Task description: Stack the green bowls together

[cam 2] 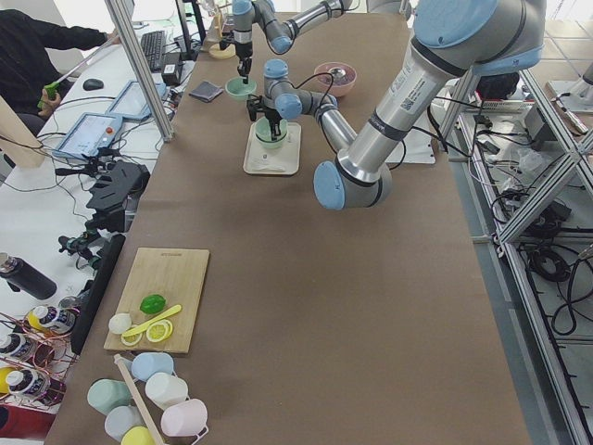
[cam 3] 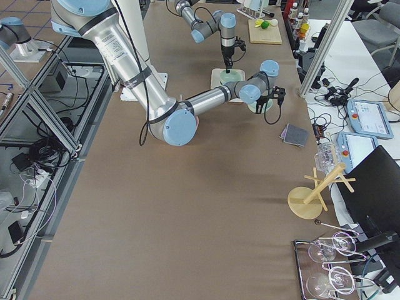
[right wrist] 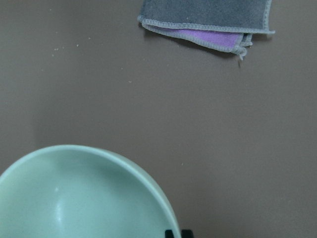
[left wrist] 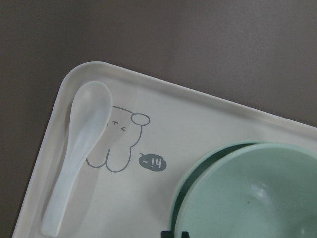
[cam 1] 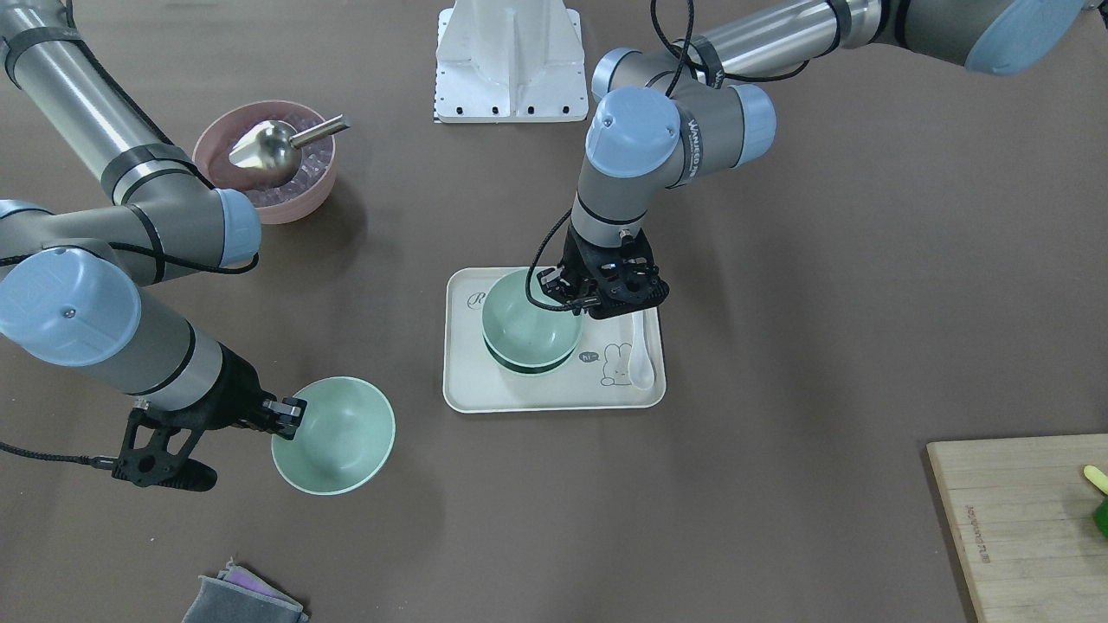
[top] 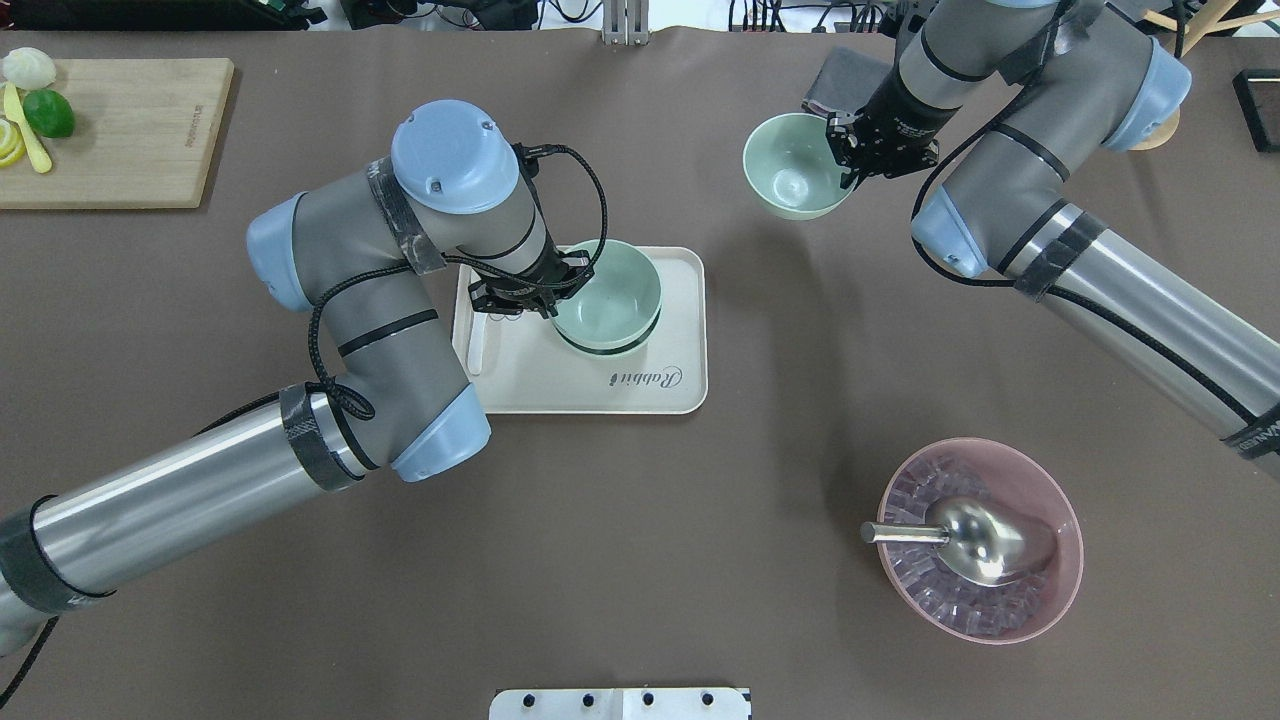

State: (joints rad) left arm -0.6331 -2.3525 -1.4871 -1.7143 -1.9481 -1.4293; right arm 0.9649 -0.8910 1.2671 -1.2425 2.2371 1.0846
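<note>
Green bowls (top: 790,172) pinched: left claw (top: 558,300), right claw (top: 846,165).

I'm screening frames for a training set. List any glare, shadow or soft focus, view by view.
Front-facing view: glare on the metal scoop, and a soft shadow around the lone green bowl. Right wrist view: that bowl's near rim is soft, while the grey cloth is sharp. Left wrist view: tray and spoon are crisp.

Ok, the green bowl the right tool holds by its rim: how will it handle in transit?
Likely light and stiff: the green bowl looks like thin plastic and shows no bending where the right tool pinches it. It may slip or swing, being smooth and gripped at one rim spot only. Set down, its rounded wall could rock.
</note>
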